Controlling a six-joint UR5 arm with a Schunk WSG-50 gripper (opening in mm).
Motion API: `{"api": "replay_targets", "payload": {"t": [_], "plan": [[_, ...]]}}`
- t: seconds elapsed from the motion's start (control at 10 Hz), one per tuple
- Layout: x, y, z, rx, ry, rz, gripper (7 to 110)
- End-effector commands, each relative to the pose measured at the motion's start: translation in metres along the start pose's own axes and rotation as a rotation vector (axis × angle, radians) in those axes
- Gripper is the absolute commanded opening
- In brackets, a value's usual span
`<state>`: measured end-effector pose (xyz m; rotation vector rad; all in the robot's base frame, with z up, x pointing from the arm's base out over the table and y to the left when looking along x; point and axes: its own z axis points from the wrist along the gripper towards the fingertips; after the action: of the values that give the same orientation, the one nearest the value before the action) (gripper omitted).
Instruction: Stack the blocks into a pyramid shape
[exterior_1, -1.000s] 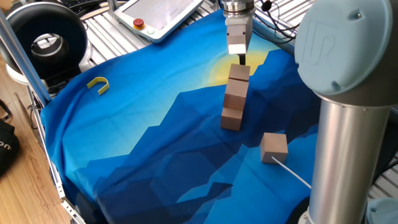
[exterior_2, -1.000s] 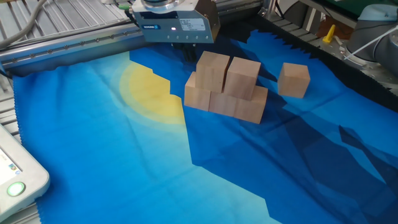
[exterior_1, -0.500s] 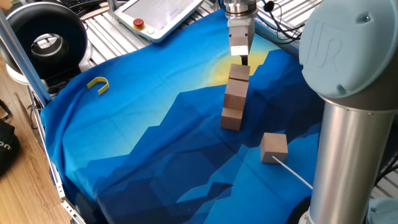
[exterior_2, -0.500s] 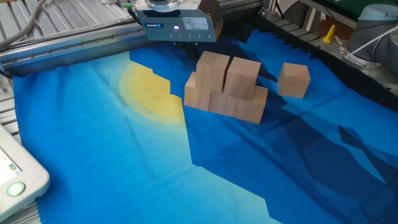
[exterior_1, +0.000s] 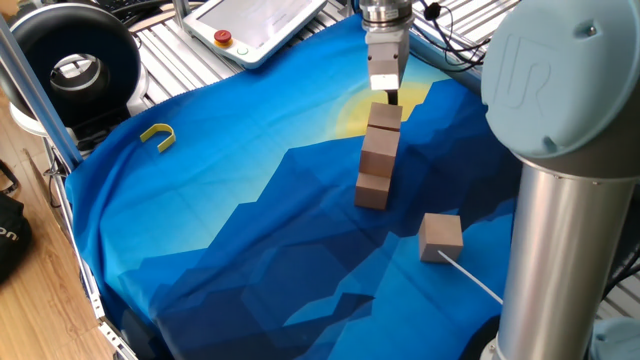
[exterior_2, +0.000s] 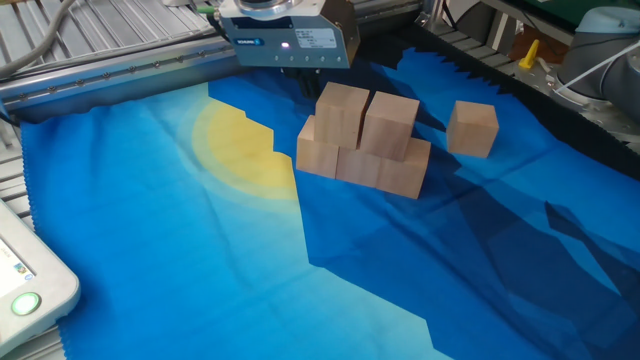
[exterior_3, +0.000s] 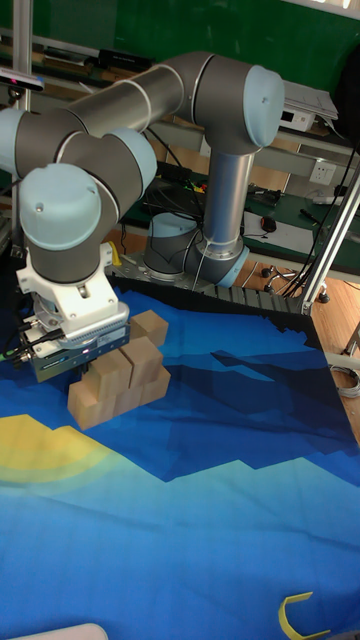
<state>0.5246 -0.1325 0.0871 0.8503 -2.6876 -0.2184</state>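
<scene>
Your pincer (exterior_1: 390, 97) hangs just above the far end of the stacked blocks (exterior_2: 365, 140), carrying nothing; whether its fingers are spread or pressed together cannot be told. The stack shows a lower row with two blocks on top, on the blue cloth (exterior_2: 200, 260) over the table. The loose block (exterior_2: 472, 128) stands apart from the stack. Judged light, rigid, smooth: grip it across two opposite flat faces.
</scene>
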Motion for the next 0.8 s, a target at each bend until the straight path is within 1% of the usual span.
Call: {"api": "replay_targets", "payload": {"t": [0.0, 0.1, 0.3, 0.4, 0.7], "plan": [[-0.0029, 0.0082, -0.0014, -0.032, -0.015, -0.004, 7], [-0.0034, 0.0106, -0.0016, -0.041, -0.017, -0.007, 7], [-0.0027, 0.0103, -0.0017, -0.039, -0.014, -0.008, 7], [-0.0031, 0.0123, -0.0017, -0.047, -0.016, -0.01, 7], [-0.0026, 0.0116, -0.0016, -0.043, -0.013, -0.023, 7]]}}
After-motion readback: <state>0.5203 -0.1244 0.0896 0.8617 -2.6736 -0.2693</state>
